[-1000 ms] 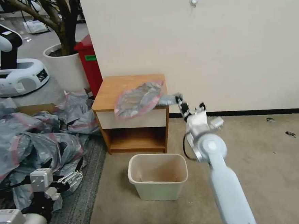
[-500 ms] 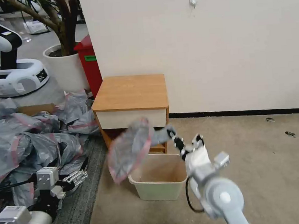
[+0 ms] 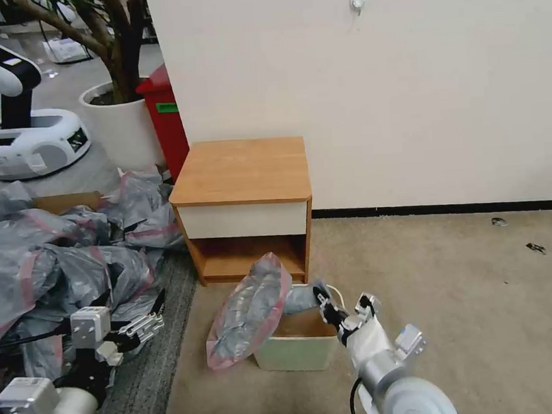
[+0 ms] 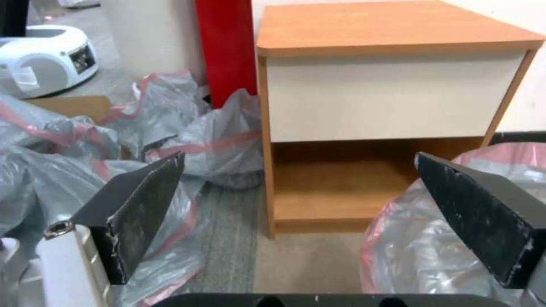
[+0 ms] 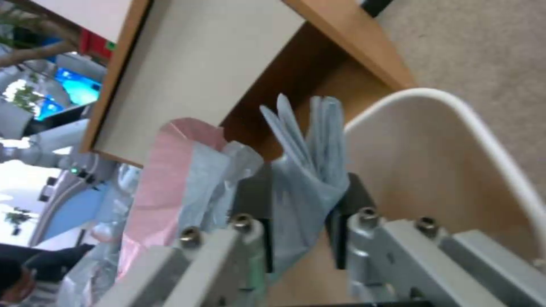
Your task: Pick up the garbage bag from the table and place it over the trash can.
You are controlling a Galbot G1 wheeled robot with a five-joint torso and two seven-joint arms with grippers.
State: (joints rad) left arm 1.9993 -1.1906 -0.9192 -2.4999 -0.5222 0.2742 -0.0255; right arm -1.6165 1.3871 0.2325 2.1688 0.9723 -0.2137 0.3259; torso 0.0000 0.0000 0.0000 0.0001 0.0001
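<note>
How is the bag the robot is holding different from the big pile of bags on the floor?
The garbage bag is one single bag, held in the right gripper and hanging over the trash can; the pile of bags is many bags, lying crumpled on the floor beside the table. The held bag hangs loosely open; the pile is bunched up. Both are thin grey plastic with pink-red bands.

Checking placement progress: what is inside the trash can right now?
The trash can shows a bare brown inner wall. The right gripper, slightly open around the garbage bag, sits over its opening. The bag drapes over the left side, hiding that part.
</note>
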